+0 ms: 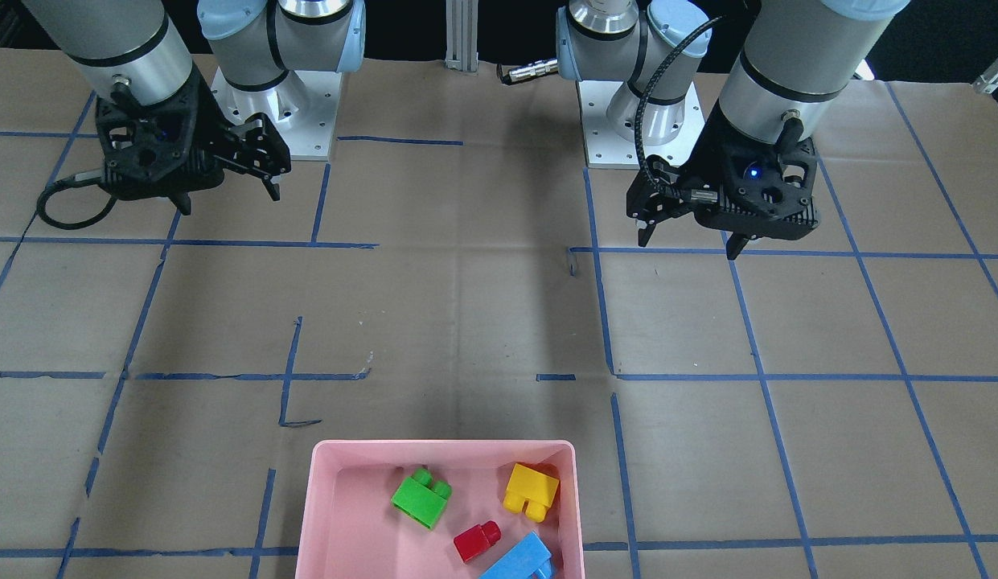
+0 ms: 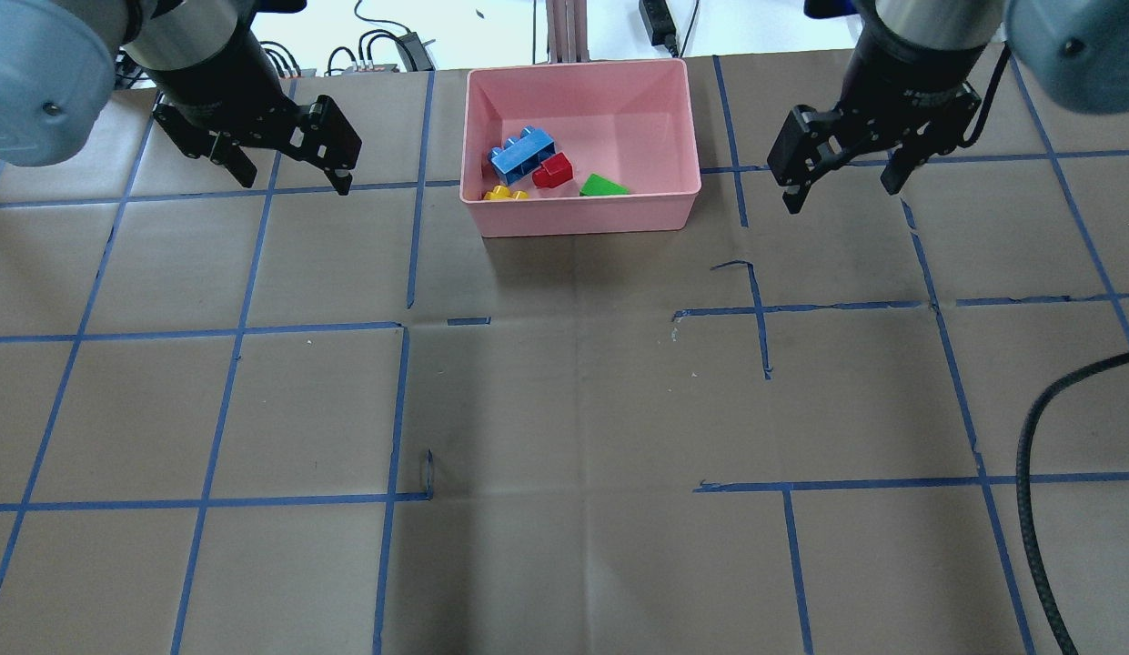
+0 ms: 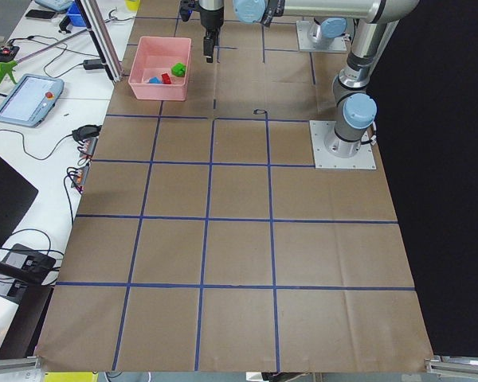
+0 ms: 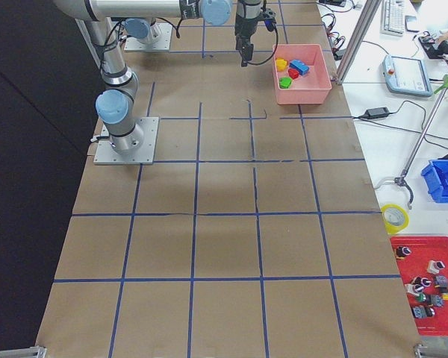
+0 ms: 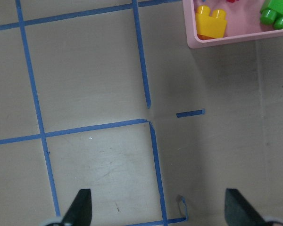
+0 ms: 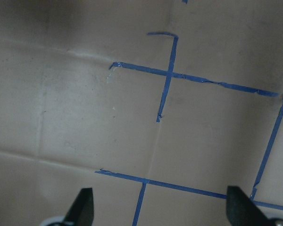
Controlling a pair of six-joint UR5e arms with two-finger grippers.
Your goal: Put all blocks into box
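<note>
A shallow rectangular pink plastic tray (image 2: 582, 218) sits on the brown paper-covered surface (image 2: 564, 409), at its edge farthest from the robot and about midway across. Four bricks lie inside it, in its left and middle part. The long blue three-stud plastic brick (image 2: 522, 152) lies farthest back. The small red one-stud plastic brick (image 2: 553, 170) is just beside it, to its right and slightly nearer. The yellow two-stud plastic brick (image 2: 505, 193) sits in the near left corner, in front of the blue one. The green two-stud plastic brick (image 2: 602, 186) lies near the same wall, right of the red one. The black two-finger left end effector (image 2: 296, 177) hangs over the surface to the tray's left and the right end effector (image 2: 841, 193) to its right, both well apart from it.
</note>
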